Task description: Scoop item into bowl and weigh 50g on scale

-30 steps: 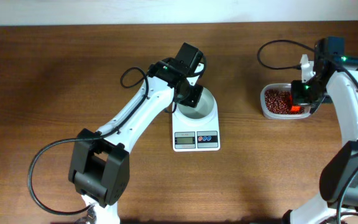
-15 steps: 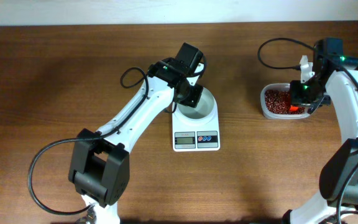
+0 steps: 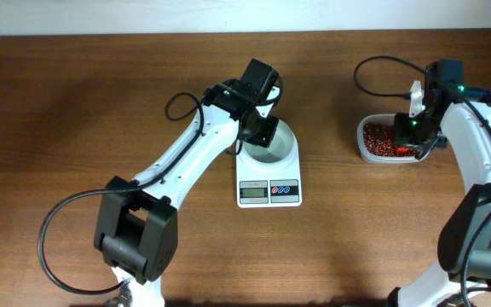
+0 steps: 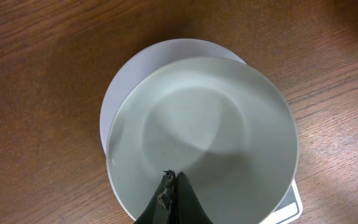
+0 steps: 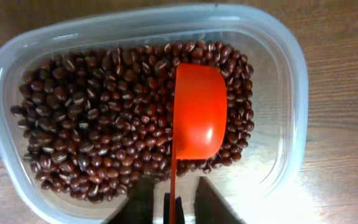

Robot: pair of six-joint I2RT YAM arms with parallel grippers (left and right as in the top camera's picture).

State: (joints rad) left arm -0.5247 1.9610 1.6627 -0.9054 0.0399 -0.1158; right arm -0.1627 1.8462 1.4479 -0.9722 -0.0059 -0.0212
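The red-brown beans (image 5: 104, 118) lie in a clear tub (image 5: 291, 68), right of the middle in the overhead view. An orange scoop (image 5: 197, 109) sits on the beans, on the right side of the heap in the right wrist view. Its thin handle runs down to the bottom edge of that view. My right jaws are closing on the handle there.

The white bowl (image 3: 273, 143) stands on the white scale (image 3: 268, 189) in the middle of the overhead view, well apart from the tub. Its inside looks smooth and white. My left jaws are pressed together, and their dark tips are over the inside of the bowl near its lower rim in the left wrist view. Both the tub and the scale stand on the brown table (image 3: 75, 111).
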